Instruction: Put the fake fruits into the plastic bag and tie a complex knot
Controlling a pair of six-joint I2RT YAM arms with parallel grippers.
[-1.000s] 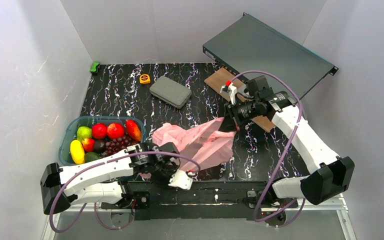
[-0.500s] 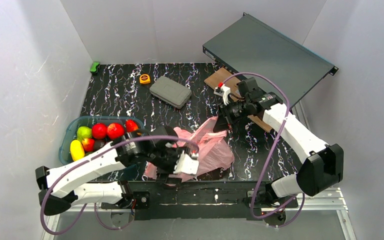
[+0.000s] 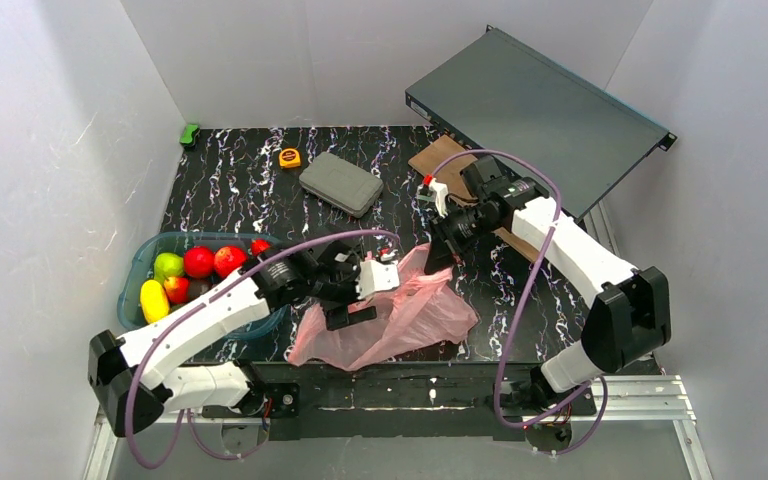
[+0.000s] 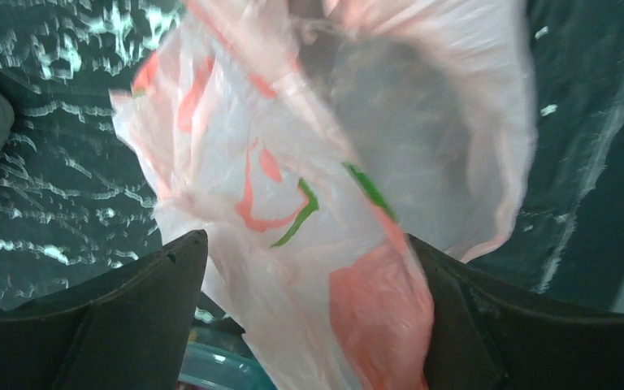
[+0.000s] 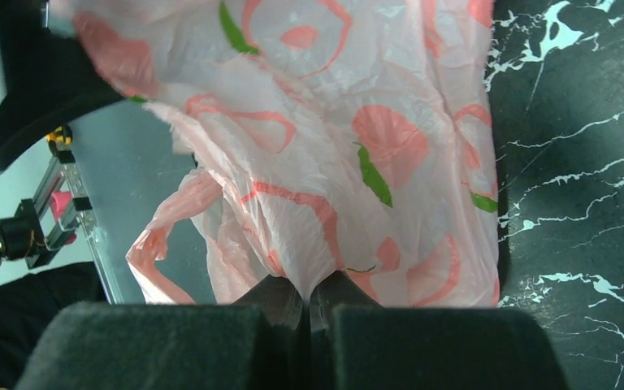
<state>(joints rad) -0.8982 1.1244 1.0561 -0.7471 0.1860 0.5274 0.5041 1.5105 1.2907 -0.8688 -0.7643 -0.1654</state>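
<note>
The pink plastic bag [image 3: 405, 318] lies crumpled near the table's front edge. My right gripper [image 3: 434, 254] is shut on the bag's top edge, and the film bunches out of its closed fingertips [image 5: 313, 292]. My left gripper [image 3: 352, 303] stands open at the bag's left side. In the left wrist view the bag [image 4: 325, 162] hangs between its wide-apart fingers [image 4: 146, 309]. A handle loop [image 5: 162, 236] hangs loose; no knot is in view. The fake fruits [image 3: 198, 262] sit in a teal tub [image 3: 145, 258] at the left, partly hidden by my left arm.
A grey case [image 3: 341, 183], an orange tape measure [image 3: 289, 157] and a green toy [image 3: 190, 134] lie at the back. A dark flat box [image 3: 535, 105] leans at the back right over a wooden board [image 3: 448, 160]. White walls enclose the table.
My left gripper has opened and moved from the front edge up toward the middle, over the bag. The right gripper has come down a little with the bag's edge.
</note>
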